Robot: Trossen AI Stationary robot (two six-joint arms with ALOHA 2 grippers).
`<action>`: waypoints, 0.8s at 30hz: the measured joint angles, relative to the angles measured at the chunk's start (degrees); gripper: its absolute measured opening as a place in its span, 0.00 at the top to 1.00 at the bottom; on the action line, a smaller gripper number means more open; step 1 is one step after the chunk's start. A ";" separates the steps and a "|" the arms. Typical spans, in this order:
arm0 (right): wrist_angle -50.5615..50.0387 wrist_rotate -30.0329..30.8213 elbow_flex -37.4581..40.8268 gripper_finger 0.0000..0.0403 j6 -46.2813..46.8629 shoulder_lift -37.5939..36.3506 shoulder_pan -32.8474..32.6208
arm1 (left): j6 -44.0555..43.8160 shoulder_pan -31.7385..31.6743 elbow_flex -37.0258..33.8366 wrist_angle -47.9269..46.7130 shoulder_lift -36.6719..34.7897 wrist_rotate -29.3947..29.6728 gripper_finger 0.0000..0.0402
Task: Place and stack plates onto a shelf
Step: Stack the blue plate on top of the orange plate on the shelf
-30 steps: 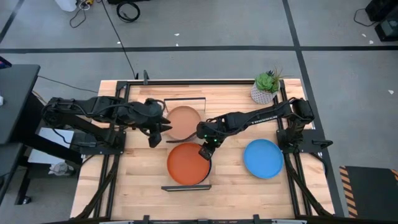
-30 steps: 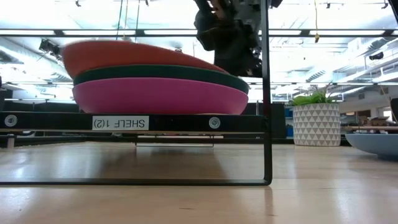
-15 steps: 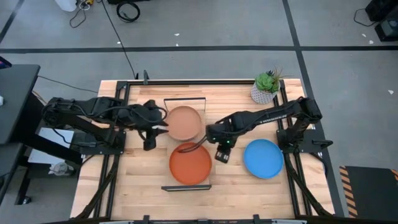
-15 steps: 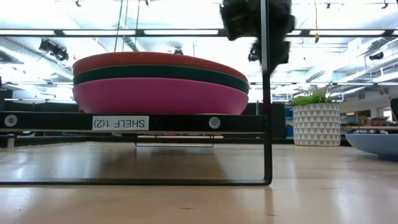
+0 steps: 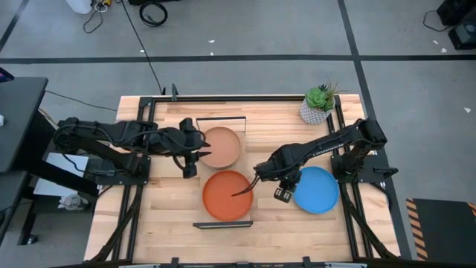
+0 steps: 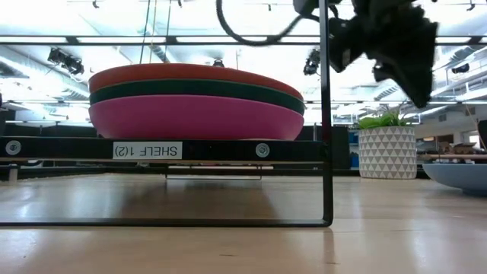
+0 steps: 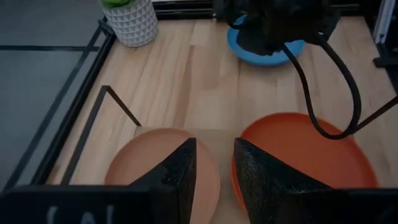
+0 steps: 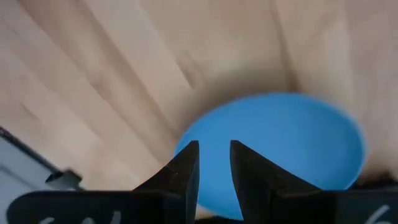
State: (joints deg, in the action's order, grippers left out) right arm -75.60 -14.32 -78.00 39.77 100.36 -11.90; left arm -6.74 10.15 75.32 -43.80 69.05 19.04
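Observation:
On the shelf [image 5: 242,123] a red-orange plate [image 5: 227,197] lies flat on top of a dark teal plate [image 6: 198,90] and a magenta plate [image 6: 194,116]. A terracotta plate [image 5: 221,147] lies alone on the shelf's far half. A bright blue plate [image 5: 317,189] rests on the tabletop at the right. My right gripper [image 5: 284,195] hangs high above the blue plate's left rim [image 8: 205,140], fingers a narrow gap apart and empty. My left gripper [image 5: 199,155] hovers by the terracotta plate's left rim, narrowly open and empty. The other plates are out of view.
A potted plant [image 5: 318,104] stands at the table's far right corner. The shelf's thin black frame post [image 6: 326,114] rises just left of my right gripper [image 6: 396,53]. A black cable loop [image 5: 242,190] from the right arm hangs over the red-orange plate. Bare wood lies along the near edge.
My right gripper has let go of the red-orange plate and gone toward the table's right and near edges, over the blue plate's rim. The red-orange plate, tilted on the stack a second ago, now lies flat on the dark teal plate.

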 joint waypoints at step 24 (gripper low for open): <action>-1.22 6.88 19.83 0.75 -23.06 -17.76 0.83 | 7.43 0.00 -0.01 10.30 0.01 1.32 0.71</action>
State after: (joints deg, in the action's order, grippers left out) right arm -76.82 -7.44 -58.17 16.70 82.59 -11.08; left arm 0.69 10.15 75.31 -33.50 69.06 20.36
